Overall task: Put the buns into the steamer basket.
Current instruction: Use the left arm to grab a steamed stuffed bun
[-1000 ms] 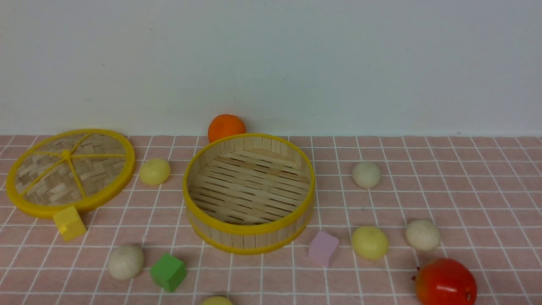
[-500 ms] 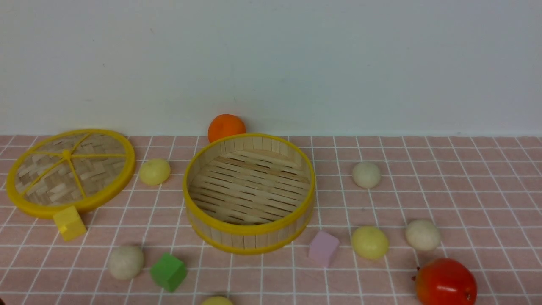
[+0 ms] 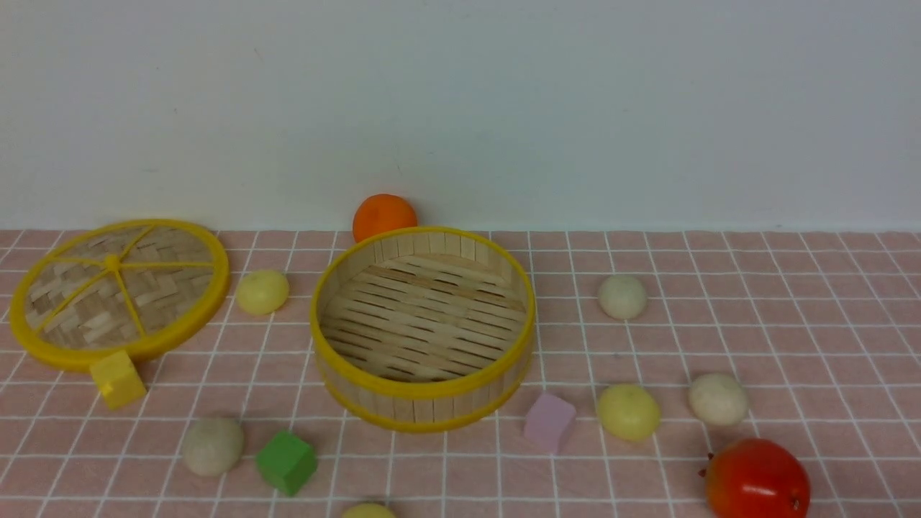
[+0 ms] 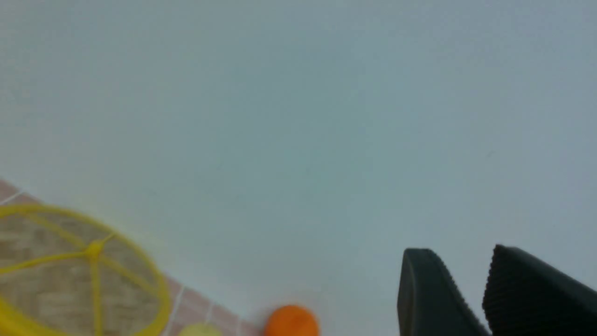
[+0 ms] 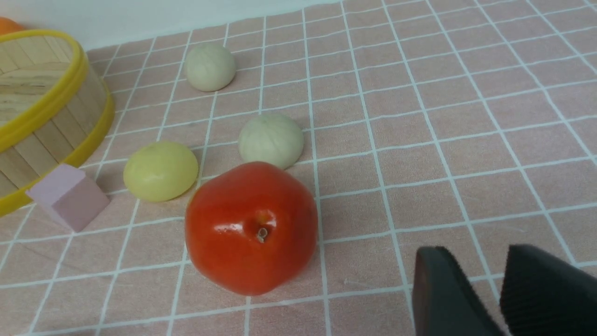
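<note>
Currently neither arm shows in the front view.

Left gripper (image 4: 459, 254): seen only from its own wrist camera, raised, facing the pale wall (image 4: 298, 116). Its jaws stand a narrow gap apart with nothing between them.

Table, left to right, on the pink checked cloth (image 3: 827, 324):
- lid (image 3: 165, 288): woven, yellow rim, lying at far left. The yellow block (image 3: 117, 379) sits at its near edge.
- bun A (image 3: 212, 446): off-white, near side, just beside the green block (image 3: 286, 462).
- bun B (image 3: 262, 291): pale yellow, between lid and basket.
- bun C (image 3: 368, 511): pale yellow, cut off by the front view's lower edge, in front of the basket.
- steamer basket (image 3: 424, 391): centre, upright, slatted floor bare. All six buns lie outside it on the cloth. The orange ball (image 3: 384, 214) sits behind its far rim, by the wall.
- lilac block (image 3: 550, 422): just beside the basket's near right side.
- bun D (image 3: 622, 296): off-white, right of the basket, farther back.
- bun E (image 3: 628, 411): pale yellow, near the lilac block.
- bun F (image 3: 717, 398): off-white, right of E, apart from it.
- red fruit (image 3: 757, 478): glossy, near right corner, close in front of bun F. Contact cannot be told.

Right gripper (image 5: 473, 254): low over the cloth, on the near side of the red fruit. Jaws slightly parted, empty.
</note>
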